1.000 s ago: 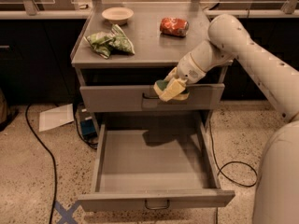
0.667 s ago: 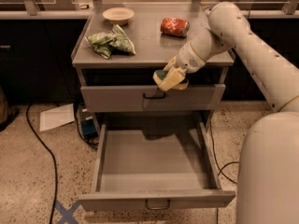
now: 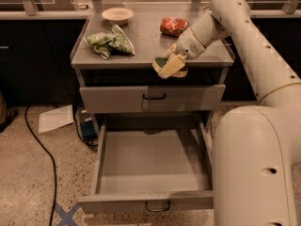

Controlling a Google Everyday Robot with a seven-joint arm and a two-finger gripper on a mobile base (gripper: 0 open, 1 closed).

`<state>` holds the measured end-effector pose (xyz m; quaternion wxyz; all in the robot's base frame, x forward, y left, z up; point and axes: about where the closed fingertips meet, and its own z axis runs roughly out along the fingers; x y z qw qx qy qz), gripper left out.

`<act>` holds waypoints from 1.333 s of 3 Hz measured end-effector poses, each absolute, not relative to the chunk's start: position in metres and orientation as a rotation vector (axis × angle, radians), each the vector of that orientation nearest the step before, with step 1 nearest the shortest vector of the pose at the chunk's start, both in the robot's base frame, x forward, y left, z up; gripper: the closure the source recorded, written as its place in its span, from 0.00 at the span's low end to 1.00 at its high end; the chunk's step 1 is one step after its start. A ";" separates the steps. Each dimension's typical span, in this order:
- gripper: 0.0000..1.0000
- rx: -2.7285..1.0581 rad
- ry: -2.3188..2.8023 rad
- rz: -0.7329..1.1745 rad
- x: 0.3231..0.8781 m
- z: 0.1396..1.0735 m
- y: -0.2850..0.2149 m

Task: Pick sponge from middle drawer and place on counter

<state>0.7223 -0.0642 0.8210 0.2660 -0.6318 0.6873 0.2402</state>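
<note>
My gripper (image 3: 170, 66) is shut on the sponge (image 3: 167, 65), whose yellow foam shows with a sliver of dark green face. It holds the sponge at the front edge of the counter (image 3: 146, 44), level with the top's rim and right of centre. The middle drawer (image 3: 153, 166) stands pulled out below, with its flat grey floor bare. Its dark wire handle (image 3: 157, 206) shows on the front panel. My white arm reaches in from the right.
On the counter lie light-green snack bags (image 3: 109, 42) at the left, a white bowl (image 3: 117, 15) at the back and a red can (image 3: 173, 26) at the back right. The top drawer (image 3: 153, 98) is closed. A black cable (image 3: 44, 149) and paper (image 3: 55, 118) lie on the floor at left.
My gripper has lifted the sponge from in front of the top drawer up to the counter's front edge and a little to the left.
</note>
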 end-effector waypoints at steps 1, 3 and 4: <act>1.00 -1.705 1.855 0.648 0.723 0.821 -0.064; 1.00 -1.711 1.828 0.557 0.743 0.858 -0.064; 1.00 -1.685 1.788 0.456 0.760 0.885 -0.069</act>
